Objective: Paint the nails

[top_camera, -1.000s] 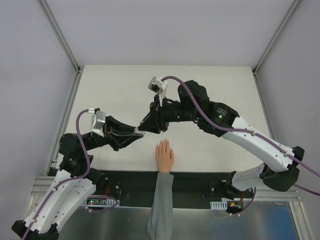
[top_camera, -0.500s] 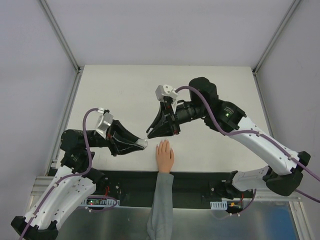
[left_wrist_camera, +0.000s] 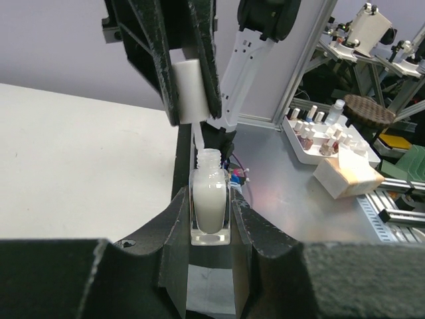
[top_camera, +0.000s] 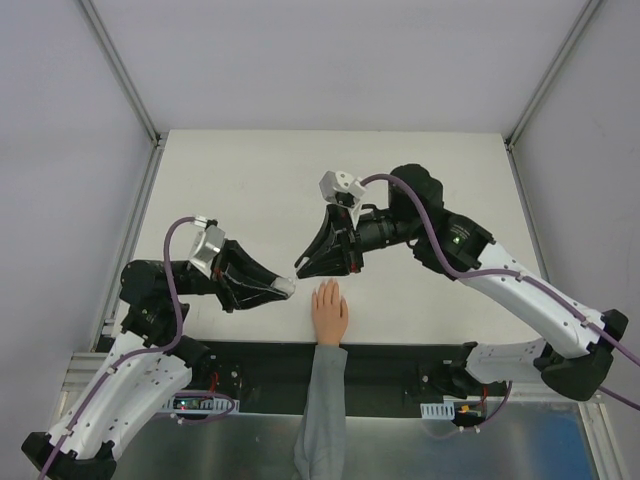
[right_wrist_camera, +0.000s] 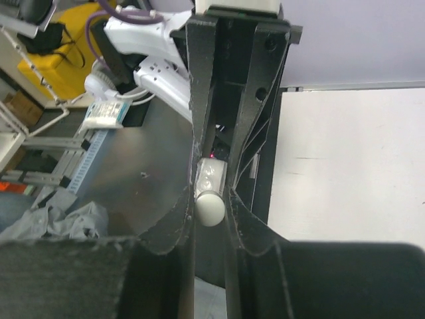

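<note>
Left gripper (top_camera: 287,288) is clamped on the nail polish bottle (left_wrist_camera: 210,207). It sits upright between the fingers, neck open, with a milky white fill. Right gripper (top_camera: 301,271) pinches the white cap (left_wrist_camera: 188,90) just above it. The brush stem (left_wrist_camera: 197,138) runs down to the bottle neck, and the bristle end is hidden there (can't say how deep it sits). On my right wrist view the cap is only a rounded white end between the fingers. In the top view both gripper tips are close but clearly apart, so I can separate bottle from cap there.

Mannequin hand (top_camera: 329,312) lies flat near the near edge of the table (top_camera: 240,180), fingers pointing toward the far edge. It's just right of the gripper tips and not touching them. The nails (top_camera: 326,287) are at those fingertips; I can't make them out against the peach skin. The grey sleeve (top_camera: 320,400) runs back over the black base strip (top_camera: 400,360) and is cut off at the bottom of the frame.

Room to move: open tabletop beyond the grippers to the far edge, and to the right of the hand under the right arm. Aluminium posts (top_camera: 150,125) stand at the far corners.
</note>
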You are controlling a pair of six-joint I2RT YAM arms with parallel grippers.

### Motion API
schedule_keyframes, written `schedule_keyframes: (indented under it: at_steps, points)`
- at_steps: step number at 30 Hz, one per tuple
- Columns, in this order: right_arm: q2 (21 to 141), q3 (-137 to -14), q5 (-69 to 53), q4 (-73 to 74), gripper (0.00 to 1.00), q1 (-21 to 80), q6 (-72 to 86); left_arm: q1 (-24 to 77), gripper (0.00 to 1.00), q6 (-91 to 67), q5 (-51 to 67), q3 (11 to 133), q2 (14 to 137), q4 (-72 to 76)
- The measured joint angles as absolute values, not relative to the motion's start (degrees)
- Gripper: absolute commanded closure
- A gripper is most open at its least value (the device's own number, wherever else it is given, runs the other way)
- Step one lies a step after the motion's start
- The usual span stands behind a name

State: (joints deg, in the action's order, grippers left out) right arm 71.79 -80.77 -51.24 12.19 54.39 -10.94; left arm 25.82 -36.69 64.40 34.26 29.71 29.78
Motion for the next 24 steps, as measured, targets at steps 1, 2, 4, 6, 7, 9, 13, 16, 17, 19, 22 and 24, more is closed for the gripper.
schedule_keyframes:
  at_steps: [1,2,4,6,7,9,13,16,17,19,22,24]
  points:
    - [71.48,-80.53,-50.59,11.77,1.00,54.39,-10.24,25.82,1.00,-36.36,63.92,34.26,29.82,29.26]
    - [71.09,-80.29,-49.52,11.03,1.00,54.39,-9.39,25.82,1.00,-35.97,63.64,34.26,29.89,28.60]
    - [70.19,-80.03,-47.44,9.76,1.00,54.33,-7.86,25.82,1.00,-34.74,62.48,34.26,29.89,27.05]
    - [69.23,-79.99,-45.65,9.13,1.00,54.19,-6.61,25.82,1.00,-33.15,61.34,34.39,29.80,25.06]
    - [68.73,-79.99,-44.91,8.95,1.00,54.00,-6.11,25.82,1.00,-31.83,60.40,34.54,29.58,23.53]
    - [67.68,-79.92,-43.20,8.80,1.00,53.58,-5.23,25.82,1.00,-29.87,58.52,34.87,29.17,20.82]
    - [65.56,-79.18,-39.09,8.88,1.00,52.10,-3.92,25.82,1.00,-25.80,53.84,35.73,28.03,16.27]
    - [64.73,-78.63,-34.54,10.90,1.00,50.68,-3.62,25.82,1.00,-22.83,49.47,36.05,27.09,13.61]
    - [64.64,-78.50,-32.47,12.01,1.00,50.11,-3.66,25.82,1.00,-22.04,47.70,36.18,26.87,12.91]
    - [64.88,-78.06,-28.56,14.68,1.00,48.31,-3.73,25.82,1.00,-19.97,43.24,36.45,26.72,11.62]
    - [66.50,-76.23,-24.88,17.72,1.00,44.56,-3.88,25.82,1.00,-17.39,36.84,37.10,27.83,10.24]
    - [68.99,-74.17,-23.11,18.94,1.00,42.04,-4.12,25.82,1.00,-15.97,33.45,37.78,30.06,10.31]
